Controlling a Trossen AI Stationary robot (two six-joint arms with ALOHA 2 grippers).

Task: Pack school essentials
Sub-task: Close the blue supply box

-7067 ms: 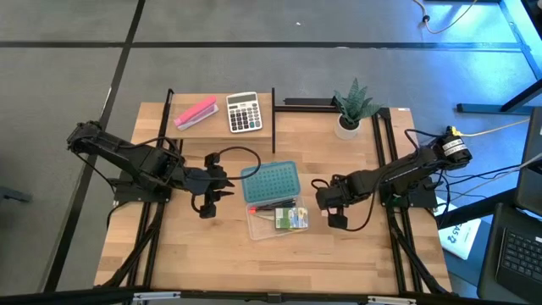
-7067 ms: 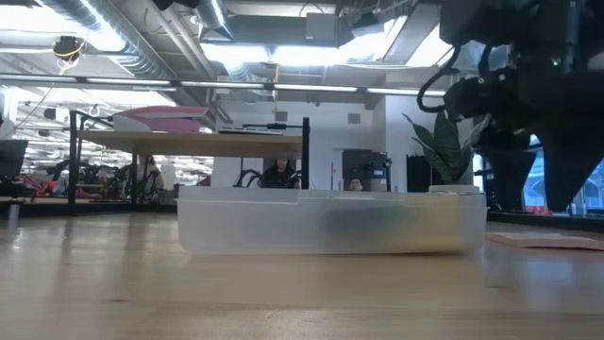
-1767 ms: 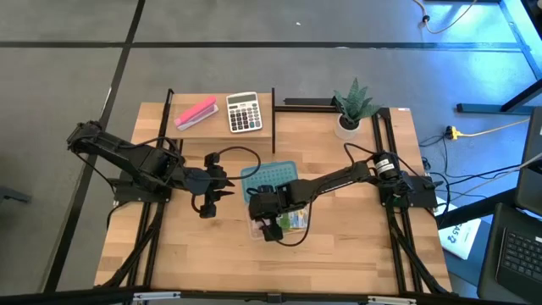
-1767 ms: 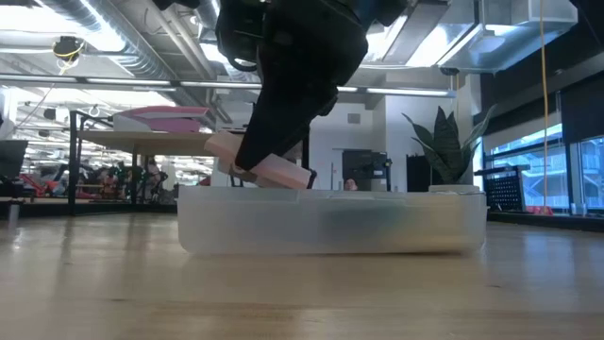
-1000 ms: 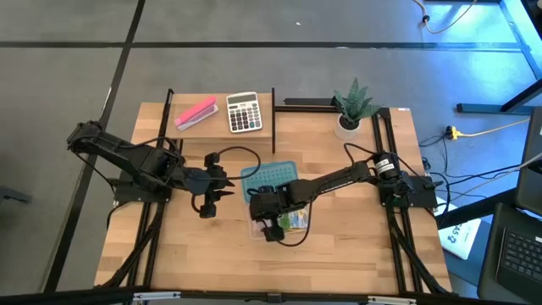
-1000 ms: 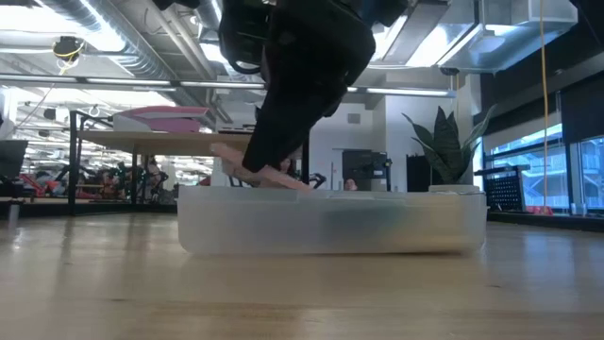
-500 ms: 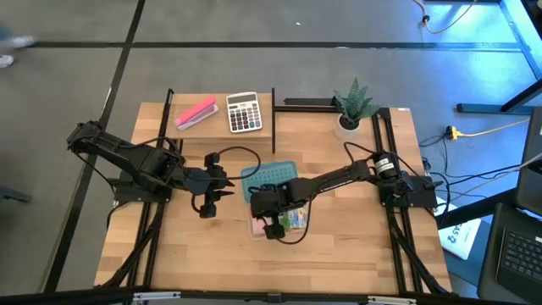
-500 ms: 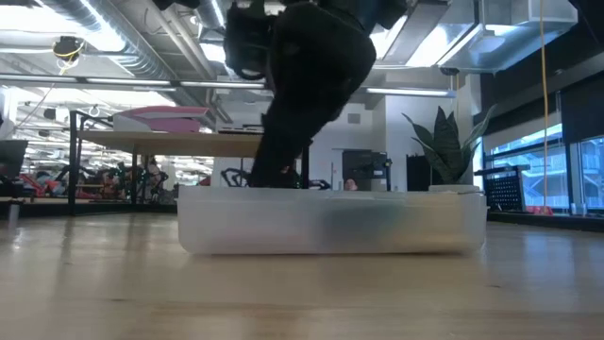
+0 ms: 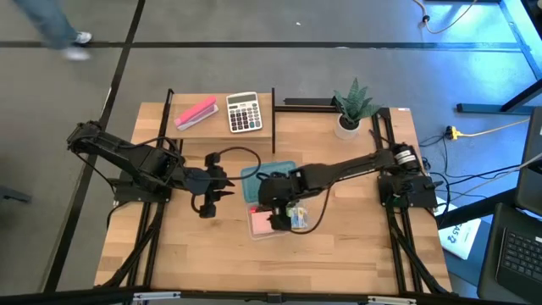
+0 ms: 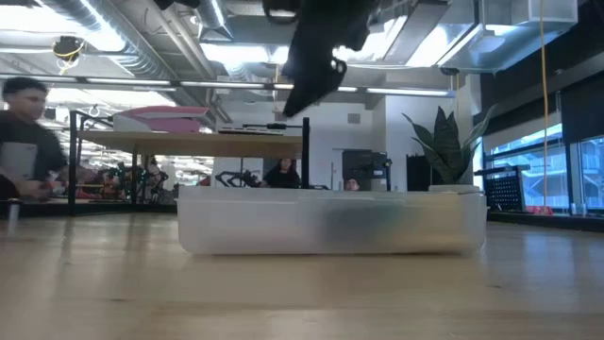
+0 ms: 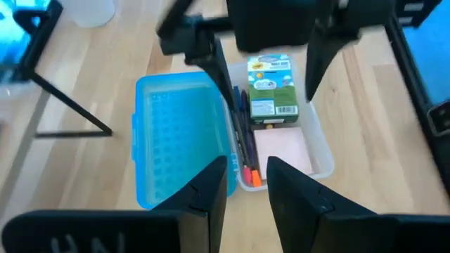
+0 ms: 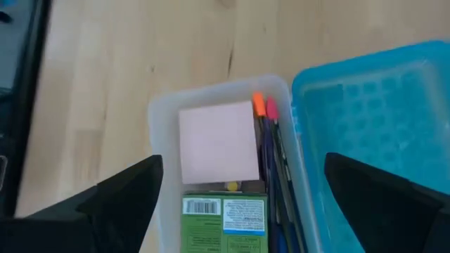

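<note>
A clear box (image 9: 275, 222) (image 10: 330, 225) lies mid-table, its blue lid (image 9: 269, 178) (image 12: 380, 98) open beside it. Inside lie a pale pink square pad (image 12: 218, 150) (image 11: 283, 149), the yellow-green crayon box (image 12: 225, 216) (image 11: 271, 91), and thin pens with orange and red tips (image 12: 267, 140) along the lid-side wall. I cannot make out scissors or an eraser. My right gripper (image 9: 284, 212) (image 12: 242, 163) (image 10: 311, 76) hangs open above the box, touching nothing. My left gripper (image 9: 225, 186) (image 11: 247, 172) waits open to the left of the lid.
A raised shelf at the far left holds a pink oblong block (image 9: 196, 112) and a grey calculator (image 9: 244, 112). A potted plant (image 9: 351, 106) stands at the far right. A person (image 10: 24, 132) walks in the room beyond. Bare wood lies near the table's near edge.
My right gripper lowered the pink pad into the clear box and let go. It then rose clear of the box and drew slightly toward the table's right. The pad now lies flat in the box beside the crayon box. A person has walked into view beyond the table.
</note>
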